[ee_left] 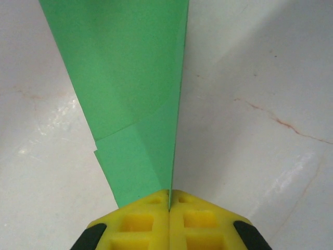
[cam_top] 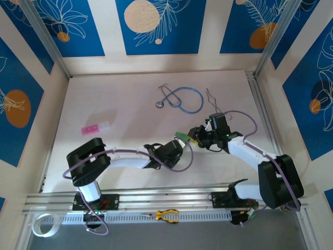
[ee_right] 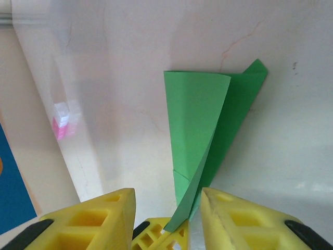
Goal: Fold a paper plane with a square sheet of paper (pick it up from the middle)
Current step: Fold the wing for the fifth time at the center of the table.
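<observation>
The green paper plane (ee_left: 130,78) is a folded, narrow dart held on edge above the table. My left gripper (ee_left: 170,200) is shut on its lower edge, yellow pads pressed together on the crease. In the right wrist view the plane (ee_right: 200,120) fans upward, one wing flap lifted off the other. My right gripper (ee_right: 169,208) is open, its fingers (ee_right: 104,219) standing either side of the plane's narrow end without touching it. In the top view both grippers meet at mid-table, the left gripper (cam_top: 179,144) and right gripper (cam_top: 196,136) around the green paper (cam_top: 182,136).
A blue stethoscope (cam_top: 182,99) lies at the back centre beside a thin bent wire (cam_top: 212,98). A small pink and white piece (cam_top: 94,128) sits to the left. Yellow-handled pliers (cam_top: 166,215) and a tape roll (cam_top: 44,225) lie by the near rail.
</observation>
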